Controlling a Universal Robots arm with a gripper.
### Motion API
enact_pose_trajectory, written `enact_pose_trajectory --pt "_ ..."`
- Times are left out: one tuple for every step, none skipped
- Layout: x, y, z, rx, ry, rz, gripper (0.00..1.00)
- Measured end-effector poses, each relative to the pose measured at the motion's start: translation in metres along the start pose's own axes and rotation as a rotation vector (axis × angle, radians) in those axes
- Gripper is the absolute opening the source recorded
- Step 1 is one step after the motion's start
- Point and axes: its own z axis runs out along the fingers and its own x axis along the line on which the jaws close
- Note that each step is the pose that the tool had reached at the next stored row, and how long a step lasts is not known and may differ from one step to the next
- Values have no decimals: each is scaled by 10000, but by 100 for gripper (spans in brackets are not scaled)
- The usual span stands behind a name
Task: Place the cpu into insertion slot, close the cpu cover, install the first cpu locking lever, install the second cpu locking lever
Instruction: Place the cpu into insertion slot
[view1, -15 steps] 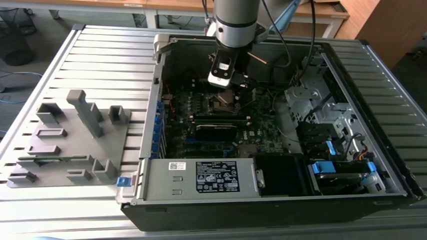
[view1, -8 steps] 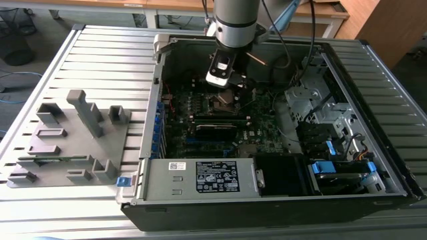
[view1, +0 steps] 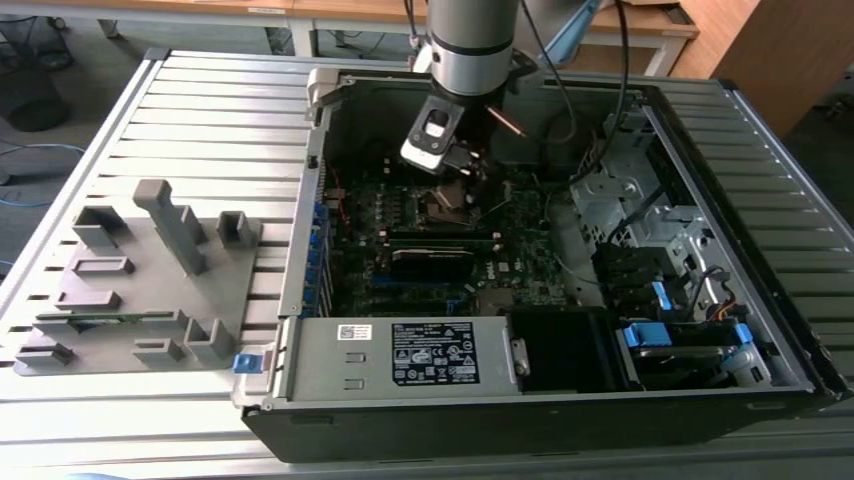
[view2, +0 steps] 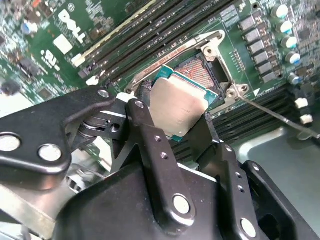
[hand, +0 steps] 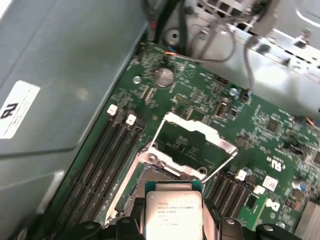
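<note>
Held above, not yet seated.

The jaws pinch two opposite edges of the small flat square cpu with a dull silver-grey metal top (view2: 182, 107), just above the small dark square insertion slot with its silver rim (view2: 202, 75). The thin silver cpu cover frame (hand: 192, 145) stands raised. Being square, the cpu has no long axis (its edges look clearly turned from the rim); its metal top faces up, slightly tilted. Doing this well likely means levelling it, matching corners and lowering straight without sliding.
</note>
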Motion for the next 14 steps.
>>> enact_pose_trajectory --pt "0 0 1 3 -16 179 54" --pt "0 0 3 7 -31 353 54" --pt "0 0 4 11 -48 537 54" --pt "0 -1 6 14 -63 711 54" --pt "0 -1 7 18 -79 895 54" --pt "0 -1 8 22 -95 1075 54" --pt "0 -1 9 26 -113 1270 54" --pt "0 -1 11 30 -129 1449 54" --pt "0 -1 12 33 -144 1629 54" --pt "0 -1 13 37 -160 1807 54" --pt "0 -1 15 40 -175 1987 54" --pt "0 -1 16 44 -191 2160 54" --pt "0 -2 17 48 -207 2339 54" --pt "0 -2 18 52 -224 2535 54"
